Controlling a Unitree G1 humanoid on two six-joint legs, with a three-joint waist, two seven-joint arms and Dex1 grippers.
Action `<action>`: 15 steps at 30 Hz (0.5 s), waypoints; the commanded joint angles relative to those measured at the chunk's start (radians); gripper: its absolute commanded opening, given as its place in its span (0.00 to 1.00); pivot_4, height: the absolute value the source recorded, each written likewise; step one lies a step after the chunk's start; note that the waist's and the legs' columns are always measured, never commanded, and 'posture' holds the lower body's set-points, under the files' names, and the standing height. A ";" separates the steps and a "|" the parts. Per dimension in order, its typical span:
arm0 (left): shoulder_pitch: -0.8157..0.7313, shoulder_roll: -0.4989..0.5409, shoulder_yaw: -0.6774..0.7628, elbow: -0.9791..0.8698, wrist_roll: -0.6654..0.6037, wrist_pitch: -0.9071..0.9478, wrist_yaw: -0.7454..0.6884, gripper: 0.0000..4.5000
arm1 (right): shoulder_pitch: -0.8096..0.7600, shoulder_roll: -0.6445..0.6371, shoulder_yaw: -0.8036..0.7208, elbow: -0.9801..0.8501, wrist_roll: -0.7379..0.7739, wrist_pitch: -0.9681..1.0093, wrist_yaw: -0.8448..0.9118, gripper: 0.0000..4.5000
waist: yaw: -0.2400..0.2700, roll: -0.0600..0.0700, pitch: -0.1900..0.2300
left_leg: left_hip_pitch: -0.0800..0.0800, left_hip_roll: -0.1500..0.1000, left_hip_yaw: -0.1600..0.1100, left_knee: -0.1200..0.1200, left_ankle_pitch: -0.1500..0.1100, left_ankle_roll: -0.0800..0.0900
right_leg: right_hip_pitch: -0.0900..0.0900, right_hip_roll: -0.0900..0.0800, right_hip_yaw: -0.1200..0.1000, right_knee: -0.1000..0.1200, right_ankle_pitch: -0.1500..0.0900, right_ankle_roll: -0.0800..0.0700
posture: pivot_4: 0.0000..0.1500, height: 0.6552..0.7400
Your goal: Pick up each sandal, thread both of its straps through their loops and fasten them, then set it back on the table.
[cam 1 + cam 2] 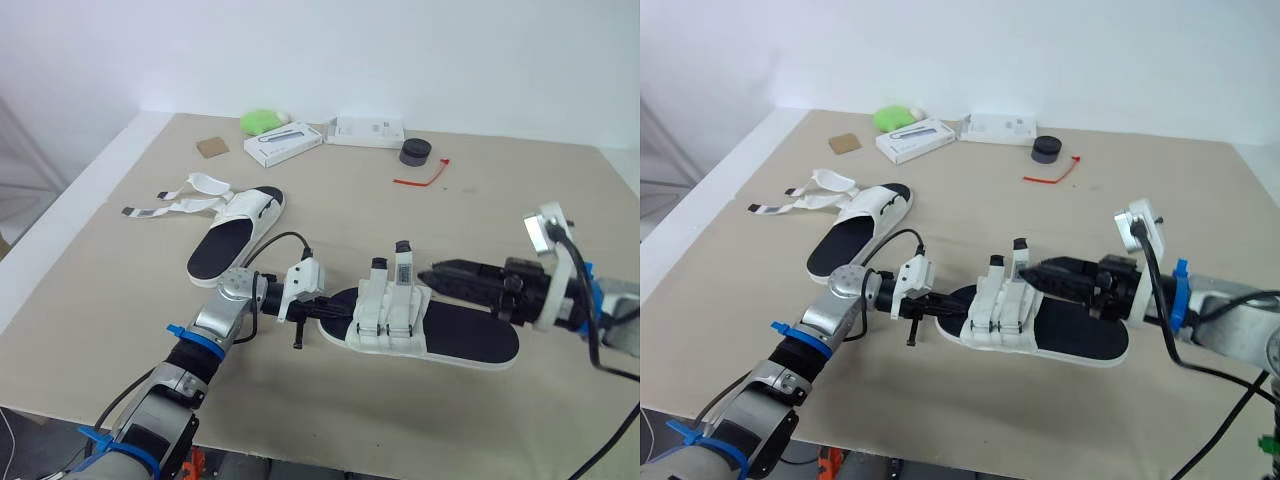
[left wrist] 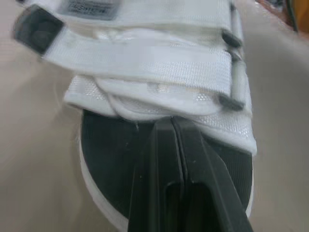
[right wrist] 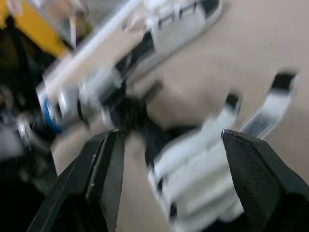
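Left wrist view has the left pincer [image 2: 172,123] pressed together, pinching nothing as far as I can see, with its tip right at the black footbed of the near sandal [image 1: 450,335], at the edge of the front strap. Both straps [image 1: 395,300] on that sandal lie across the upper, and their black-tipped ends stick up on the side away from the robot. The sandal sits flat on the surface [image 1: 520,200] between the two pincers. The left one is at the strap end and the right pincer [image 1: 430,272] points in from the other end, over the open footbed and just short of the straps. In the right wrist view its fingers are spread wide with the white straps between them; I can't tell if it touches anything.

Further out, beyond the left pincer, the second sandal [image 1: 235,235] lies on the surface with its loose straps [image 1: 180,200] splayed out to the side.

Well past both pincers, along the far edge, there's a brown square [image 1: 211,146], a green lump [image 1: 262,121], a white box [image 1: 283,143], a second white box [image 1: 367,130], a black round thing [image 1: 415,152] and a red tie [image 1: 422,178].
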 commanded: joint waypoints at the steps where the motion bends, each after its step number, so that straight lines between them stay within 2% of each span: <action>1: -0.078 0.020 0.117 -0.109 -0.125 0.037 -0.014 0.00 | 0.287 -0.073 -0.109 -0.134 -0.331 -0.118 0.271 0.77 | -0.003 -0.003 0.004 | -0.005 0.001 -0.001 0.001 0.001 -0.002 | -0.006 0.001 0.000 0.001 -0.003 0.005 | 1.00 1.00; 5: -0.081 0.068 0.152 -0.188 -0.178 0.084 -0.043 0.00 | 0.378 -0.044 -0.154 -0.144 -0.421 -0.196 0.364 0.77 | -0.030 0.000 0.008 | -0.008 0.001 0.001 0.001 0.005 -0.009 | -0.009 0.002 0.001 0.002 -0.002 0.006 | 1.00 1.00; 8: -0.063 0.126 0.168 -0.266 -0.216 0.137 -0.075 0.00 | 0.387 -0.017 -0.141 -0.158 -0.447 -0.223 0.378 0.77 | -0.035 -0.002 0.009 | -0.006 0.002 0.000 0.000 0.006 -0.010 | -0.009 0.002 0.000 0.003 -0.002 0.006 | 1.00 1.00; 12: -0.014 0.213 0.174 -0.350 -0.253 0.196 -0.123 0.00 | 0.352 0.020 -0.054 -0.183 -0.465 -0.240 0.344 0.77 | -0.035 -0.003 0.011 | -0.006 0.003 0.000 -0.001 0.007 -0.013 | -0.008 0.003 0.000 0.003 -0.001 0.005 | 1.00 1.00; 15: 0.061 0.304 0.188 -0.417 -0.286 0.246 -0.169 0.00 | 0.286 0.047 0.073 -0.181 -0.516 -0.257 0.297 0.77 | -0.035 -0.005 0.014 | -0.006 0.003 0.000 -0.001 0.010 -0.018 | -0.008 0.003 0.000 0.003 0.002 0.005 | 1.00 1.00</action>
